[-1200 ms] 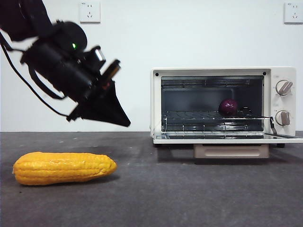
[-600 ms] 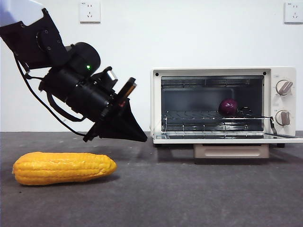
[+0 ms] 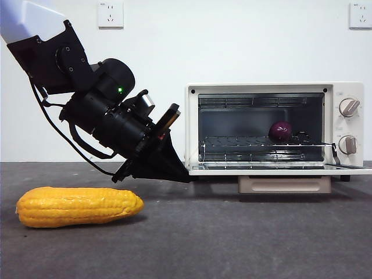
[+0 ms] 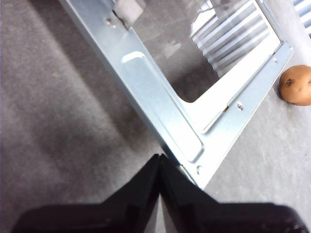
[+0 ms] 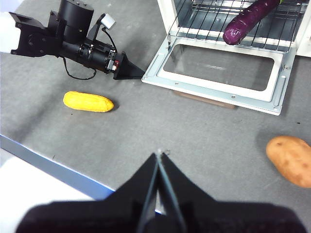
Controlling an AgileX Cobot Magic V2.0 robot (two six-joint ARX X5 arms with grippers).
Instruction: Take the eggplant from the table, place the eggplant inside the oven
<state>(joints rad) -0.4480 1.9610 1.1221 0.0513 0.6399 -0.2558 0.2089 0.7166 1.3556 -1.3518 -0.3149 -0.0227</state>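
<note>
Corn cob point(image 3: 78, 206) lies on the table point(image 3: 232, 232) at the near left, well apart from the oven point(image 3: 273, 131). Behind and above it, left gripper point(image 3: 185, 177) slants down with jaws pressed together, holding nothing; tip sits at the near corner of the dropped-open oven door point(image 4: 194, 141). Right gripper point(image 5: 159, 154) hangs high over the table's near edge, jaws closed, empty. Potato point(image 5: 290, 160) rests on the table just beside the door's far side. Eggplant point(image 3: 280, 131) lies on the wire rack point(image 3: 256, 142) inside the oven, toward the knobs point(image 3: 348, 107)
</note>
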